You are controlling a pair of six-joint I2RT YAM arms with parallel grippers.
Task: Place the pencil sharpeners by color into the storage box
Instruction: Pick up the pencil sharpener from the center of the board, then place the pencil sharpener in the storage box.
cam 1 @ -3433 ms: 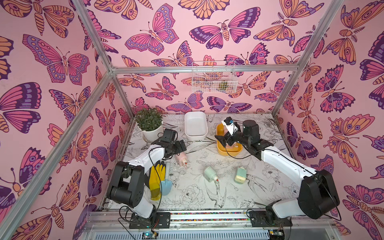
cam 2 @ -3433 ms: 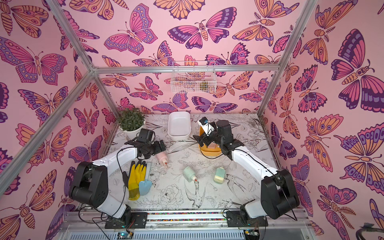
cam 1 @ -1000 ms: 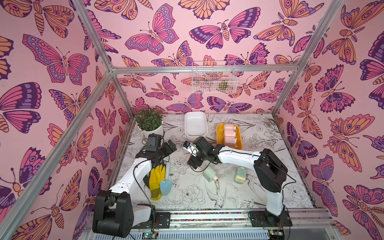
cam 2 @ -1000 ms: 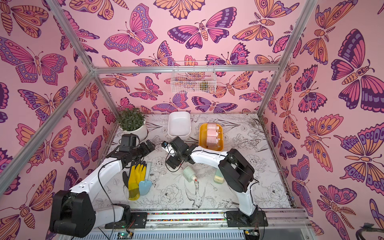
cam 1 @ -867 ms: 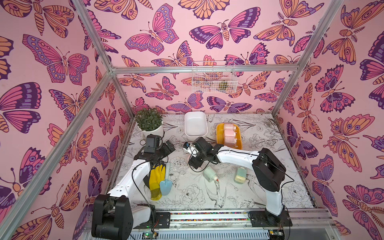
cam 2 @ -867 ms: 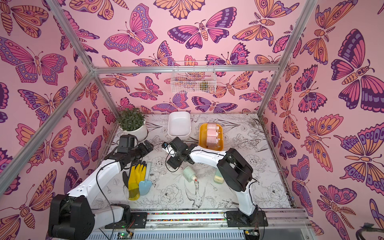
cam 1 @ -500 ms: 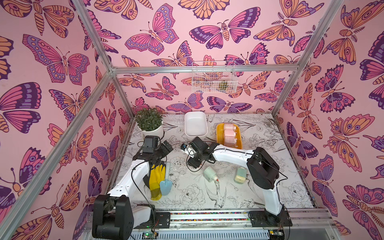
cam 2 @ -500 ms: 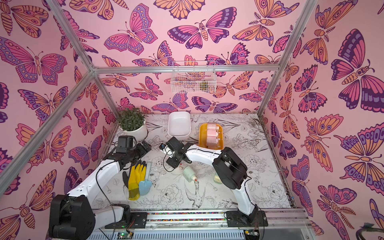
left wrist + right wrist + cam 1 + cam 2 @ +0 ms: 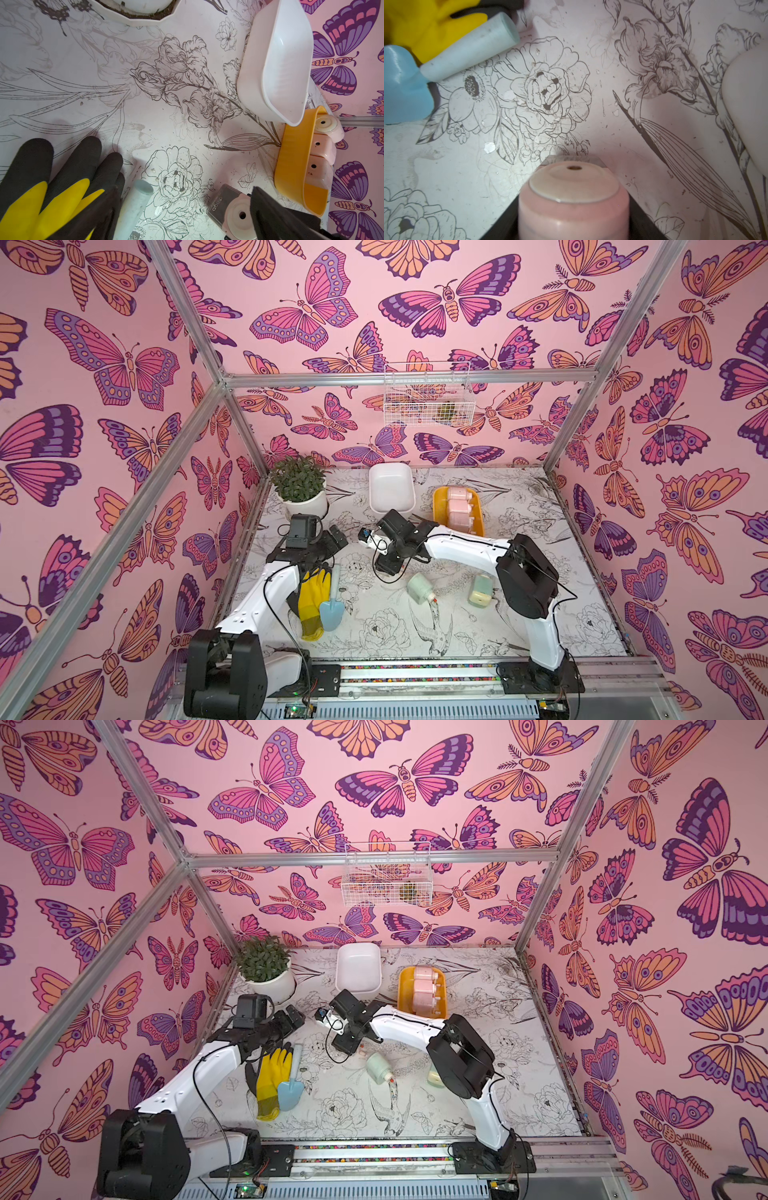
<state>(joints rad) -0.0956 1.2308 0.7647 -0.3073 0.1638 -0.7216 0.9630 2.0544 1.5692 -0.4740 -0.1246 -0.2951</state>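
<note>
My right gripper (image 9: pixel 388 563) is shut on a pale pink pencil sharpener (image 9: pixel 573 199) low over the mat, left of centre. Its round end and clear drawer also show in the left wrist view (image 9: pixel 234 212). My left gripper (image 9: pixel 334 537) stands open and empty just to its left. Two mint green pencil sharpeners (image 9: pixel 419 587) (image 9: pixel 480 590) lie on the mat in front of the right arm. The yellow storage box (image 9: pixel 475 526) at the back holds three pink sharpeners (image 9: pixel 457 508). Beside it stands an empty white storage box (image 9: pixel 391 488).
Yellow and black gloves (image 9: pixel 311 597) and a light blue hand shovel (image 9: pixel 332 605) lie by the left arm. A potted plant (image 9: pixel 301 489) stands at the back left corner. A wire basket (image 9: pixel 426 400) hangs on the back wall.
My right gripper's jaws have closed on the pink sharpener lying on the mat. Before that the right arm came over from the yellow box. The left gripper let that sharpener go and drew back.
</note>
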